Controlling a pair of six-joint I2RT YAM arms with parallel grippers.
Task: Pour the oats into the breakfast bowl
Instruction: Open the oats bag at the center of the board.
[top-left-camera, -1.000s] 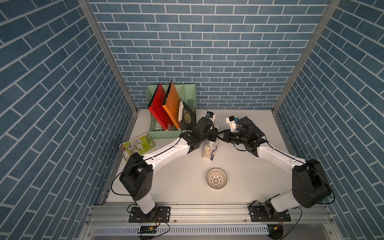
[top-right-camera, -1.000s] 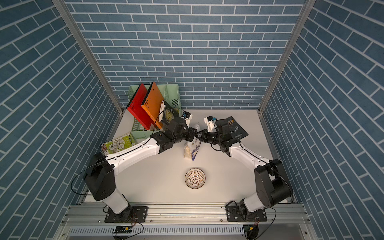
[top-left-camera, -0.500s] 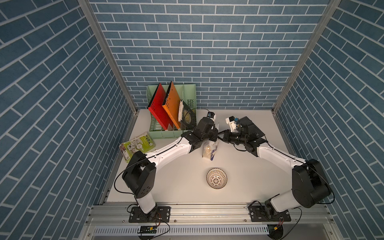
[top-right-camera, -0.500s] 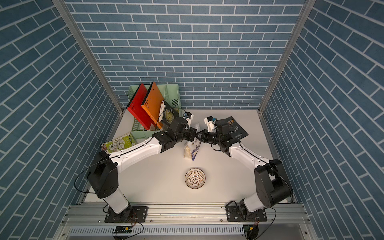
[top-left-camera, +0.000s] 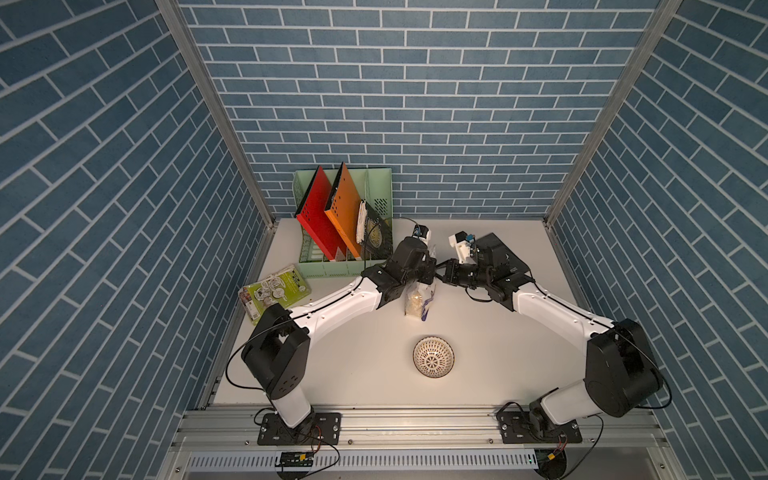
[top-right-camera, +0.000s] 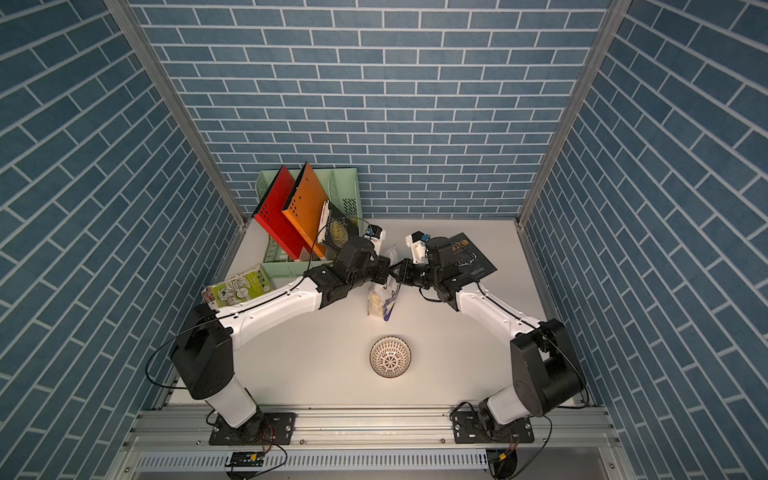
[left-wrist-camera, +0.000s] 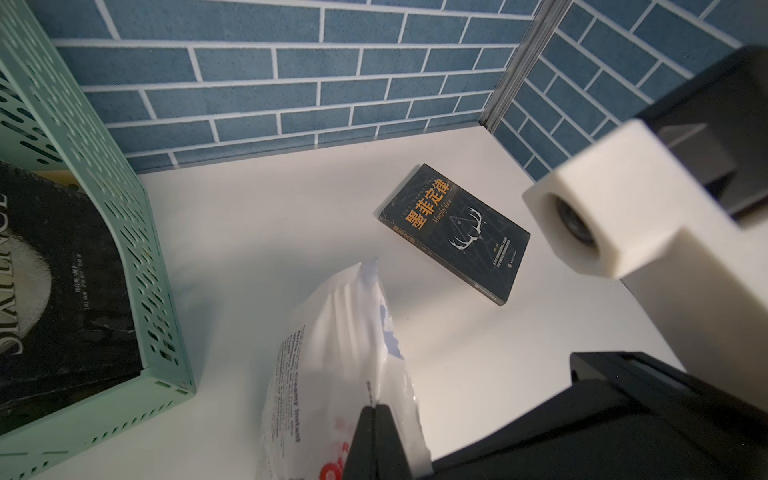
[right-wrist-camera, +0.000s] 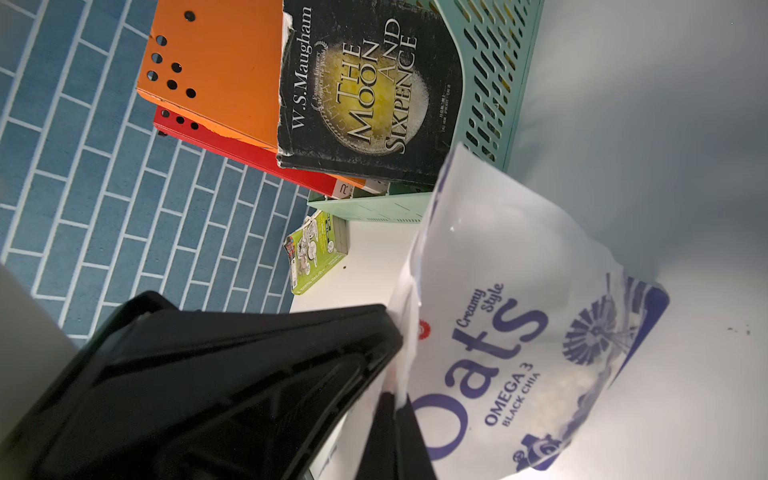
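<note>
The white oats pouch (top-left-camera: 417, 302) (top-right-camera: 381, 304) stands on the table between my two arms, with pale oats visible in its lower part. My left gripper (top-left-camera: 432, 271) (left-wrist-camera: 376, 409) is shut on one side of the pouch's (left-wrist-camera: 332, 353) top edge. Facing it, my right gripper (top-left-camera: 440, 273) (right-wrist-camera: 392, 395) is shut on the other side of the pouch (right-wrist-camera: 519, 332), whose blue "Oats" print shows in the right wrist view. The small patterned breakfast bowl (top-left-camera: 433, 356) (top-right-camera: 390, 356) sits empty nearer the front, apart from the pouch.
A mint-green file rack (top-left-camera: 345, 268) at the back left holds a red folder (top-left-camera: 318, 216), an orange folder (top-left-camera: 345, 212) and a dark book. Another dark book (left-wrist-camera: 457, 232) lies flat at the back right. A green-and-white packet (top-left-camera: 274, 293) lies at the left.
My left gripper's jaws have closed onto the pouch's top edge. The right gripper has stayed shut on it, and both arms have barely moved.
</note>
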